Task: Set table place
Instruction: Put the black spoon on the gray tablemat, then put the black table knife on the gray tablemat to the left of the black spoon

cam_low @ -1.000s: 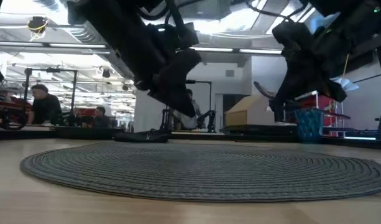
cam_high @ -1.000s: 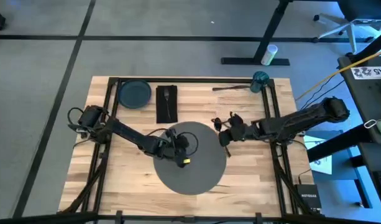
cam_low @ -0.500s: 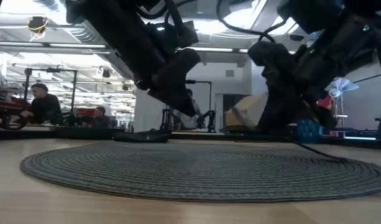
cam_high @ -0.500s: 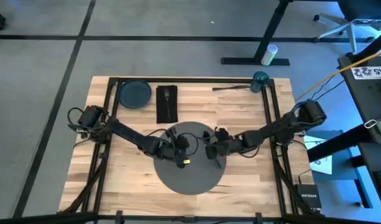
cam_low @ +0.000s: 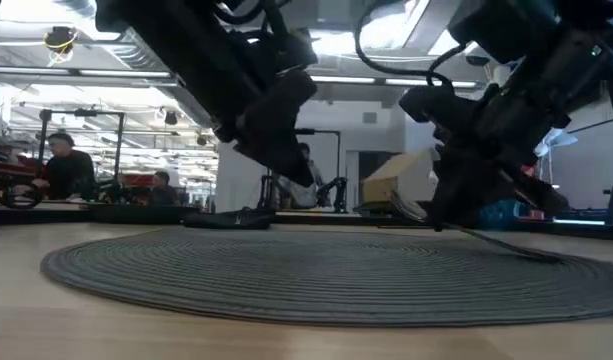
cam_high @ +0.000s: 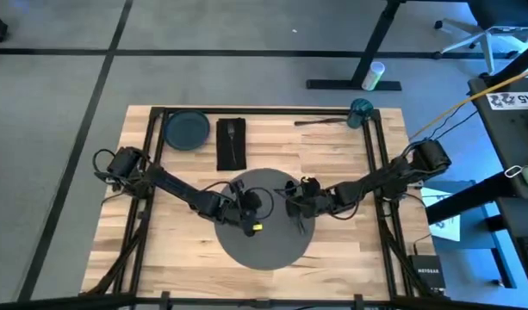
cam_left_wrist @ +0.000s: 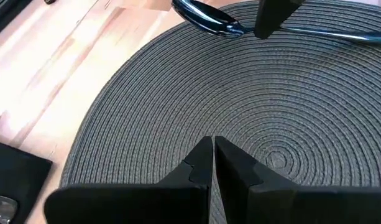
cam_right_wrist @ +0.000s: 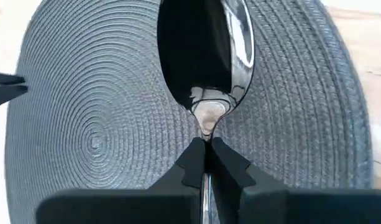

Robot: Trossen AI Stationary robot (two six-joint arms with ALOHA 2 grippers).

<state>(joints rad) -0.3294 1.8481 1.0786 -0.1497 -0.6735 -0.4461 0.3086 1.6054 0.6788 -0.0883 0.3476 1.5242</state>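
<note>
The place, a round dark-grey woven placemat (cam_high: 262,237), lies flat in the middle of the table (cam_high: 341,151). My right gripper (cam_right_wrist: 206,149) is over the mat's right half (cam_high: 292,207), shut on a shiny spoon (cam_right_wrist: 206,56). The spoon also shows in the left wrist view (cam_left_wrist: 206,17). My left gripper (cam_left_wrist: 213,155) hangs shut over the mat's left-centre (cam_high: 246,211), raised clear of it in the low view (cam_low: 286,160) and touching nothing. My right gripper pinches the spoon's neck (cam_right_wrist: 206,127), just behind the bowl, between its two fingers. The fingers come slanting down from the table's right. The bowl (cam_low: 406,208) is raised off the mat, and the handle (cam_low: 516,247) slants down to the mat's surface.
A dark round plate (cam_high: 187,129) sits at the far left corner, next to a black napkin (cam_high: 232,144) with cutlery on it. Another utensil (cam_high: 319,121) and a teal cup (cam_high: 360,112) stand at the far right. People sit in the room beyond (cam_low: 71,170).
My right gripper has carried the spoon from beside the mat's right edge toward the left and near side, and down over the mat. The spoon's handle end has come down to the mat.
</note>
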